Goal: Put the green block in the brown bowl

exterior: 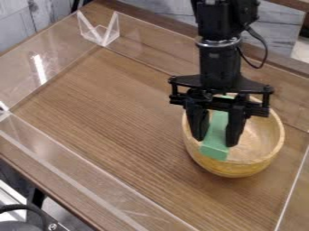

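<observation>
The green block point(218, 138) is held roughly level, its long side pointing toward the camera, between the fingers of my gripper point(220, 124), which is shut on the sides of its middle. Its near end is above the near-left rim of the brown bowl point(259, 153), a round tan wooden bowl at the right of the wooden table. The black arm comes down from the top of the view and hides the bowl's far rim.
Clear acrylic walls point(72, 149) fence the wooden tabletop along the left and front. A small clear acrylic stand point(98, 27) sits at the back left. Black cables and a grey device lie below the table's front-left corner.
</observation>
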Motion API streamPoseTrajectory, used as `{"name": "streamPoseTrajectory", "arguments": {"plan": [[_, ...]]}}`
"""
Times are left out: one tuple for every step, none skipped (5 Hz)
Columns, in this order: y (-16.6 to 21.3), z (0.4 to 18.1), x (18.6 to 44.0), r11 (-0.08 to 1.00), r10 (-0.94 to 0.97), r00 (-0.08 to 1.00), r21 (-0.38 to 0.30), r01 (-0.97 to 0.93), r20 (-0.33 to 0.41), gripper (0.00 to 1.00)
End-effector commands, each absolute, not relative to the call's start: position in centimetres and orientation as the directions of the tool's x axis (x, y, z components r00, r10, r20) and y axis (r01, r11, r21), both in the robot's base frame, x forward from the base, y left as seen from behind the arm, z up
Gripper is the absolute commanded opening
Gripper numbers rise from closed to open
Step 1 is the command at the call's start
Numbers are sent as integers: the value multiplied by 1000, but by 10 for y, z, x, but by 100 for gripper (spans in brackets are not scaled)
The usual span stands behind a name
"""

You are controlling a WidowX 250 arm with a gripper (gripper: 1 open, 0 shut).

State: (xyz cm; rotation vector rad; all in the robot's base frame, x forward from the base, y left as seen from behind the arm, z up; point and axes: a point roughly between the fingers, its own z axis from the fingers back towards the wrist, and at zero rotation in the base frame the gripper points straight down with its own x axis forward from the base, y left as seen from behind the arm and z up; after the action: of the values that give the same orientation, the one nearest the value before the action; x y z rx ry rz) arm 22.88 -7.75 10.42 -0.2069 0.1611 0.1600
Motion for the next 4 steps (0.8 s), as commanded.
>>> {"name": "streamPoseTrajectory", "arguments": {"plan": [[-75, 126, 243, 961, 139, 987, -230, -154, -82, 0], [-72, 126, 245, 960, 133, 988, -236, -148, -76, 0], [-70, 126, 247, 960, 128, 990, -244, -140, -66, 0], [-69, 127, 249, 958, 128, 990, -250, -139, -61, 0]]}}
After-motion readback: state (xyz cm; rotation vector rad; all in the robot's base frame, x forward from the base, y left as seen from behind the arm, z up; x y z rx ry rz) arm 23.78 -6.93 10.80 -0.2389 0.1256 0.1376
